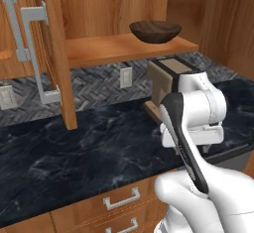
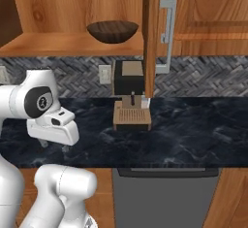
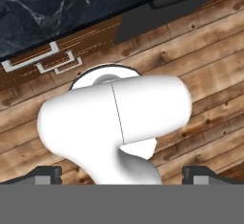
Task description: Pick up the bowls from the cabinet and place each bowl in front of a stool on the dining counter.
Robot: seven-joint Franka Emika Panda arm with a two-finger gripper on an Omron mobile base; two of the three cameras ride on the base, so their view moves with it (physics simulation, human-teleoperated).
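From the left base view we see the dark brown wood-grained round bowl [image 1: 155,31] resting near the right front edge of the wooden shelf in the open reddish-brown wall cabinet [image 1: 54,53], above a black marble counter [image 1: 89,152] on which no bowl stands. In the right base view that bowl sits near the shelf's front edge above a small black-and-tan coffee machine [image 2: 131,96], so we judge at least this bowl is left to fetch. In the hand view the gripper [image 3: 122,175] points down at the wooden plank floor [image 3: 209,75], its fingertips spread wide with nothing between them.
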